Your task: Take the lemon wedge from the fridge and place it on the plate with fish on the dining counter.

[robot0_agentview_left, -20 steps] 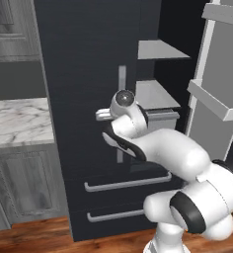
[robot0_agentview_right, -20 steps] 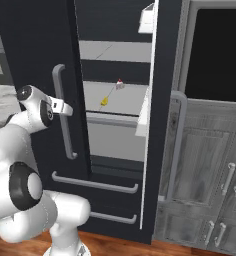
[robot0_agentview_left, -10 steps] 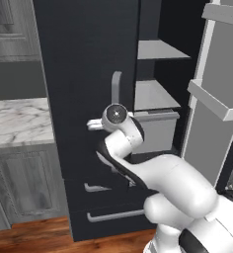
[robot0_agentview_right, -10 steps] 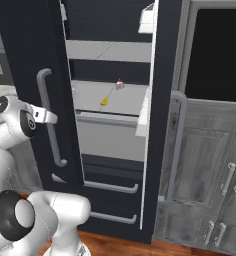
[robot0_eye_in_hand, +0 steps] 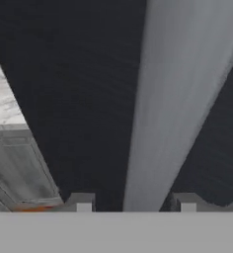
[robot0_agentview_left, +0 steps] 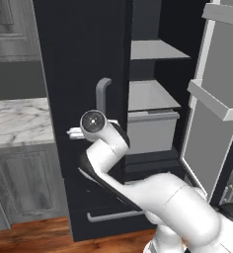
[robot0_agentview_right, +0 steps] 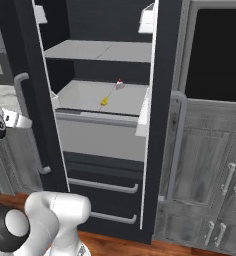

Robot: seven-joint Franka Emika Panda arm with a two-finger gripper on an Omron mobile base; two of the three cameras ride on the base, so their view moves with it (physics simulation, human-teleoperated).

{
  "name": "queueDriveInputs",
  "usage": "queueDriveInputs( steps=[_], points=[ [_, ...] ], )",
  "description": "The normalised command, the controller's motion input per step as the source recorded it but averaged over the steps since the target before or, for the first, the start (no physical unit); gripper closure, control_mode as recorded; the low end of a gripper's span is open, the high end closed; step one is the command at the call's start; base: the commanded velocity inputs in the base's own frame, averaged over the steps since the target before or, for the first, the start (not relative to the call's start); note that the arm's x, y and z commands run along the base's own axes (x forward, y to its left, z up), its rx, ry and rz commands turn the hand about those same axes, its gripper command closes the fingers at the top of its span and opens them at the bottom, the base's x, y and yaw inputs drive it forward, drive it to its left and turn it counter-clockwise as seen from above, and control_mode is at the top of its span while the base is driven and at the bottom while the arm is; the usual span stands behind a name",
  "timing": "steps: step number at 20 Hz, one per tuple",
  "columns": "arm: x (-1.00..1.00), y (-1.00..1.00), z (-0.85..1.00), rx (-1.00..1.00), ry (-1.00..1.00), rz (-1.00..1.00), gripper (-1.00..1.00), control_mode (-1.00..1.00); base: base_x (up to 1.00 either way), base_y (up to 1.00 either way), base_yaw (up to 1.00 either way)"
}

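Gripper (robot0_eye_in_hand: 133, 203) nearest, fingertips either side of the fridge's left door handle (robot0_eye_in_hand: 177, 99), jaws apart with the grey bar between them, apparently not clamping it. Beyond the handle, the dark door panel of the fridge (robot0_agentview_right: 162, 60), swung wide. Deeper inside, past the door's edge and to the right of the handle, lemon wedge (robot0_agentview_right: 104, 101) on the light grey middle shelf (robot0_agentview_right: 125, 100), well apart from the jaws. Probably a retreat off the bar first, then a reach around the door, inward.
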Motion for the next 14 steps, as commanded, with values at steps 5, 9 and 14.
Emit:
queueDriveInputs(
  steps=[5, 9, 14],
  points=[
    [-1.0, 0.62, 0.74, 0.0, 0.01, 0.0, -1.0, -1.0, 0.0, 0.0, 0.0],
    [-1.0, 0.05, 0.56, 0.02, 0.0, 0.0, -1.0, -1.0, 0.0, 0.0, 0.0],
    [-1.0, -0.42, 0.28, 0.02, -0.07, 0.0, -1.0, -1.0, 0.0, 0.0, 0.0]
  ],
)
